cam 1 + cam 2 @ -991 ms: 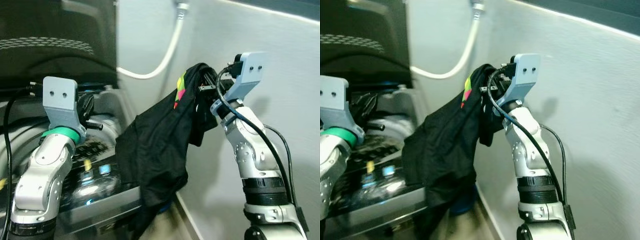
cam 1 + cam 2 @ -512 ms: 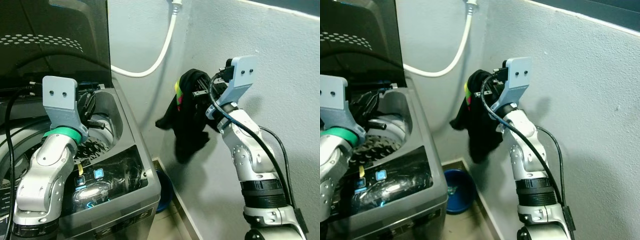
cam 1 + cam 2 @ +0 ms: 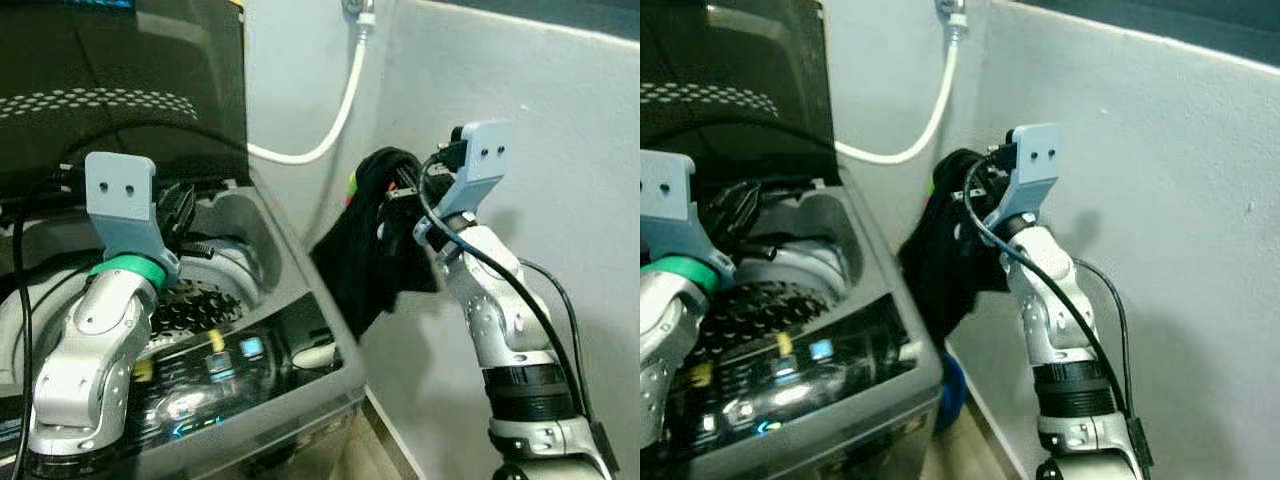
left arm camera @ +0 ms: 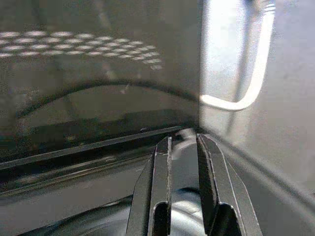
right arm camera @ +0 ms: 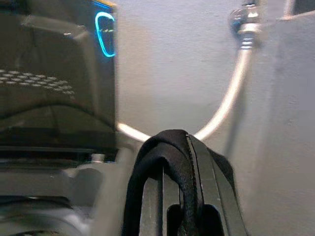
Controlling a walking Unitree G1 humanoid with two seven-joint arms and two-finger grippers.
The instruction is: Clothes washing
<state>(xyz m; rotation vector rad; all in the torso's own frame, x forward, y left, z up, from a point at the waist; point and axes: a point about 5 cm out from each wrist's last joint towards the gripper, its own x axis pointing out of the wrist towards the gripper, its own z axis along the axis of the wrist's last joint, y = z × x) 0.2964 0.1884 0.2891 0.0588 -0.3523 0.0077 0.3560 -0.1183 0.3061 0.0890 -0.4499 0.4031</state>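
Right end effector (image 3: 392,192) clamps a limp black garment (image 3: 372,250) — seemingly neon-trimmed — beside the washer (image 3: 300,300).

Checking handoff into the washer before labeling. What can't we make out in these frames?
- Drum contents: in the eye views the left arm and the washer rim hide the inside.
- Right claw finger gap: the black garment is draped over it in the right wrist view.
- Lower end of the garment: hidden behind the washer's corner in the eye views.
- Control panel labels: too small and glary.
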